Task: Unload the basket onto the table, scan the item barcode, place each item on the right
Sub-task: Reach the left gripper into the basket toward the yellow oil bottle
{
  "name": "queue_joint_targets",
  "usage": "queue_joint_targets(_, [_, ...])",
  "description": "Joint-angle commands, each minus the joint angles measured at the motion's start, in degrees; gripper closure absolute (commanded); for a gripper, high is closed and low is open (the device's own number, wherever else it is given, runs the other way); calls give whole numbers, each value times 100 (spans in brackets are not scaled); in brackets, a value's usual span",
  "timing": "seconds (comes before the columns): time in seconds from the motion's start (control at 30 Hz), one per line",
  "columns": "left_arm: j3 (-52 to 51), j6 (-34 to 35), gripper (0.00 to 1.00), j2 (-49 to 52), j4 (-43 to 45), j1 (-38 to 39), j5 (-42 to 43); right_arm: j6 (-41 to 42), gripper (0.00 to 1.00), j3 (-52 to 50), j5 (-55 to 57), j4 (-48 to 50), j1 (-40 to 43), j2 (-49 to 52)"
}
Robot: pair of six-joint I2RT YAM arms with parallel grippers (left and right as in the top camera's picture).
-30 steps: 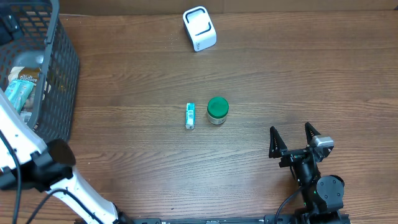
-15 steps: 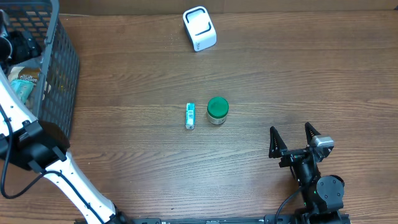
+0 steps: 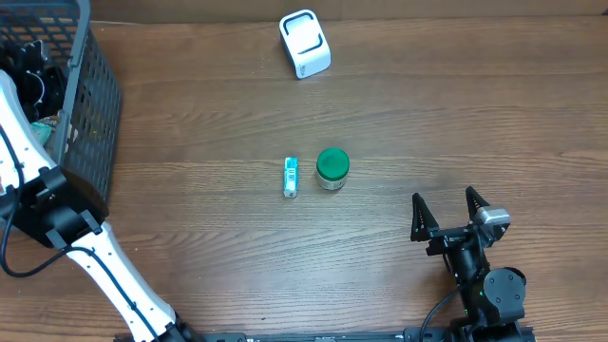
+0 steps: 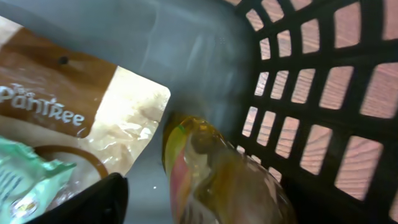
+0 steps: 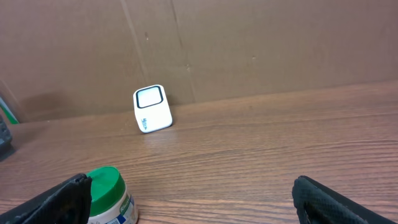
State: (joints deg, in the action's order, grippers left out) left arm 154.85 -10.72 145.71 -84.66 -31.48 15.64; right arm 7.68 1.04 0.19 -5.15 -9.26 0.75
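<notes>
My left gripper (image 3: 36,84) is down inside the black mesh basket (image 3: 95,104). In the left wrist view a yellowish clear bottle (image 4: 217,177) with a pink-and-green label lies between its jaws. One black finger (image 4: 93,202) shows at the lower left, a gap away from the bottle; the other finger is hidden. The white scanner (image 3: 305,44) (image 5: 152,109) stands at the table's far edge. My right gripper (image 3: 446,211) (image 5: 193,202) rests open near the front right, holding nothing.
A brown-and-white pouch (image 4: 74,106) and a green packet (image 4: 22,180) lie beside the bottle, close to the basket wall (image 4: 311,124). Mid-table stand a green-lidded jar (image 3: 332,168) (image 5: 109,196) and a small teal tube (image 3: 291,177).
My left arm has reached deeper into the basket toward its right side, and its jaws have narrowed. The right arm and the items on the table have not moved.
</notes>
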Motion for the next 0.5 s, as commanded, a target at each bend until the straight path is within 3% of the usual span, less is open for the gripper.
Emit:
queue_joint_targets(0.0, [-4,-109,31,197,-20,39,140,-2,0,-59,-33,33,11,-9])
queue_joint_targets(0.1, [-4,-107,47,210,-15,44,138,-2,0,-59,-33,33,11,-9])
queue_joint_targets(0.3, [-4,-81,71,175,-98,42,140,-2,0,-59,-33,31,11,-9])
queue_joint_targets(0.47, [68,146,74,-17,-190,26,55,-2,0,-59,-33,33,11,-9])
